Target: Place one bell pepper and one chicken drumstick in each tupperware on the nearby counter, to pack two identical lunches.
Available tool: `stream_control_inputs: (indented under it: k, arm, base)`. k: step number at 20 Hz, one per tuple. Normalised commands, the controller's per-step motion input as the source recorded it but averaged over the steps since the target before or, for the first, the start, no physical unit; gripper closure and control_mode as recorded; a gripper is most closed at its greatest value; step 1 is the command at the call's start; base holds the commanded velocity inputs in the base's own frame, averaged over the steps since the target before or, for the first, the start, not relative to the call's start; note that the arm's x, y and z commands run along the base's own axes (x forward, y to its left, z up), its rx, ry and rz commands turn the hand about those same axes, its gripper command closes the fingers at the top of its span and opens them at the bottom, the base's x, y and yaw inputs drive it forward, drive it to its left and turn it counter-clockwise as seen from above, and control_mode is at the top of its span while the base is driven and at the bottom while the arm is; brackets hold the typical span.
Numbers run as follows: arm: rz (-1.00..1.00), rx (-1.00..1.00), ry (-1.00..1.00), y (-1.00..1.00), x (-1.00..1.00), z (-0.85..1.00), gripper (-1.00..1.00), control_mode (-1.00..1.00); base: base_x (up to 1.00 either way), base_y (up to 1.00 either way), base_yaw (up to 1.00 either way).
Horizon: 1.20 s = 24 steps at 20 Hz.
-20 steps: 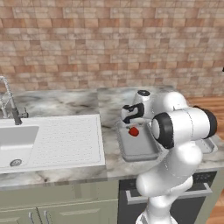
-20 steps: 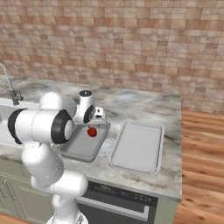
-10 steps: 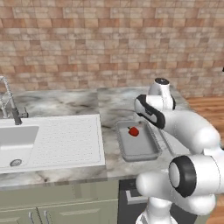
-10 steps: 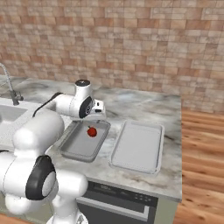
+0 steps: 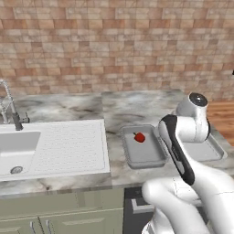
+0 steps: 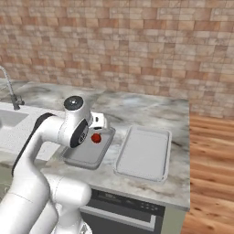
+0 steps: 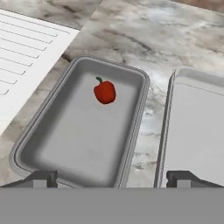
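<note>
One bell pepper (image 7: 105, 92) lies inside the narrower tupperware (image 7: 39, 131), toward its far end, stem up, roughly centred btwn the side walls; also seen in left base view (image 5: 140, 137) and right base view (image 6: 96, 138). Wider tupperware (image 7: 197, 131) sits just beside it on the right, a thin strip of counter (image 7: 144, 39) btwn them, rims not touching. White ribbed slab (image 7: 22, 52) to the left of the narrow one, w/ the sink (image 5: 13, 151) and tap (image 5: 11, 107) further left.

Gripper (image 7: 111, 177): fingertips spread wide, nothing btwn them. Left tip sits over the near left corner of the narrow tupperware, right tip over the near left edge of the wide one. Pepper is well ahead of the tips, on the far side, not touching either.

No labels, brands or writing readable anywhere.
</note>
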Motion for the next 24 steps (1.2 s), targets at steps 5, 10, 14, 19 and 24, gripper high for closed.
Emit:
stream_control_inputs:
  k: [5, 10, 14, 19, 24]
  arm:
    - [0.04, -0.1, -0.15, 0.09, -0.8, 0.04, -1.0, 1.0]
    - [0.0, 0.0, 0.0, 0.0, 0.0, 0.0, -1.0, 1.0]
    - [0.0, 0.0, 0.0, 0.0, 0.0, 0.0, -1.0, 1.0]
    - [0.0, 0.0, 0.0, 0.0, 0.0, 0.0, -1.0, 1.0]
    - [0.0, 0.0, 0.0, 0.0, 0.0, 0.0, -1.0, 1.0]
  base:
    - [-0.2, 0.0, 0.01]
    - [-1.0, -0.03, 0.03]
    - [-1.0, -0.62, 0.0]
    - [-0.93, -1.0, -0.03]
    - [-0.3, -1.0, -0.05]
